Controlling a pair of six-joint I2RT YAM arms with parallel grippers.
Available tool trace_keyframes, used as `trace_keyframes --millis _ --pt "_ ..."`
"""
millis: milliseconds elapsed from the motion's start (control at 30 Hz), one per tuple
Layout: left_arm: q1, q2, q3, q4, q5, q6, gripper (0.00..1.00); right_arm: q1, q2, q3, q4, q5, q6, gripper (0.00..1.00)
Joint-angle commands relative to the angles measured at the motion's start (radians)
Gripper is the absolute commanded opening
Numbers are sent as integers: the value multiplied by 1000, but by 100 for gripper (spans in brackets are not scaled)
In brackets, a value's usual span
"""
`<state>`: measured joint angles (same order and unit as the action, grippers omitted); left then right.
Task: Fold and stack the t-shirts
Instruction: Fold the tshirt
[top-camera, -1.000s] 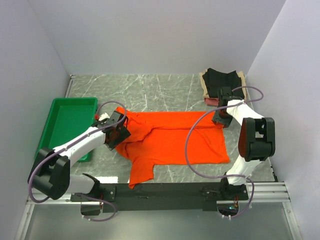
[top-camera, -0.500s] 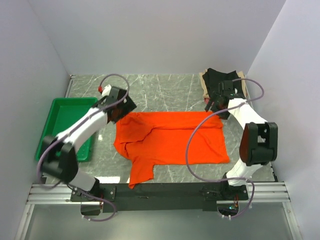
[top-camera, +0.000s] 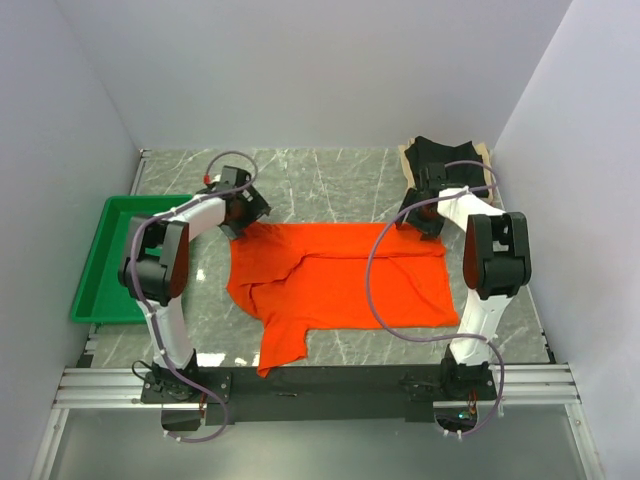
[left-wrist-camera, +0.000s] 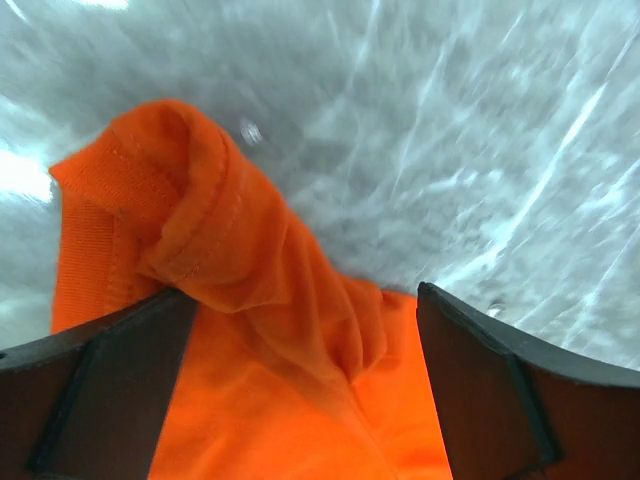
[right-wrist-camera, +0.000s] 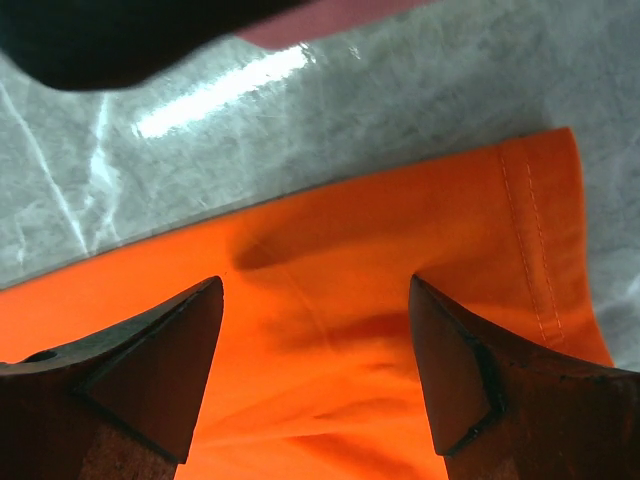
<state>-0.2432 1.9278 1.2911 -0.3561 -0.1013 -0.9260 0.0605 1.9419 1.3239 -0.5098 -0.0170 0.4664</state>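
Observation:
A large orange t-shirt (top-camera: 340, 275) lies spread on the marble table, one sleeve trailing toward the near edge. My left gripper (top-camera: 240, 214) is open over its far left corner. In the left wrist view the gripper (left-wrist-camera: 305, 350) straddles a raised bunch of orange cloth (left-wrist-camera: 230, 260). My right gripper (top-camera: 422, 218) is open over the far right corner. In the right wrist view the gripper (right-wrist-camera: 315, 340) has flat orange cloth (right-wrist-camera: 400, 230) between its jaws. Folded black, beige and pink shirts (top-camera: 445, 165) are stacked at the back right.
A green plastic tray (top-camera: 130, 250) sits at the left edge, just left of my left arm. White walls close the table on the left, back and right. The folded stack's black edge (right-wrist-camera: 100, 40) lies close beyond my right gripper.
Both grippers have moved away from me to the shirt's far corners. The left arm swung from the shirt's left side up to the far left corner.

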Motion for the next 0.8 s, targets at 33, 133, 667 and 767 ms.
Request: trace_keyframes --millis 33,133,667,767 --pt "88 5 -87 16 20 30 99 12 18 20 16 -43 -28 81" --pt "111 3 -96 -13 -12 42 99 44 40 37 5 -35 -43 80" --pt "137 -67 19 -78 -9 115 99 45 52 175 -41 20 -43 80" --pt "134 -174 -42 -63 3 115 99 55 -32 130 -29 20 -51 80"
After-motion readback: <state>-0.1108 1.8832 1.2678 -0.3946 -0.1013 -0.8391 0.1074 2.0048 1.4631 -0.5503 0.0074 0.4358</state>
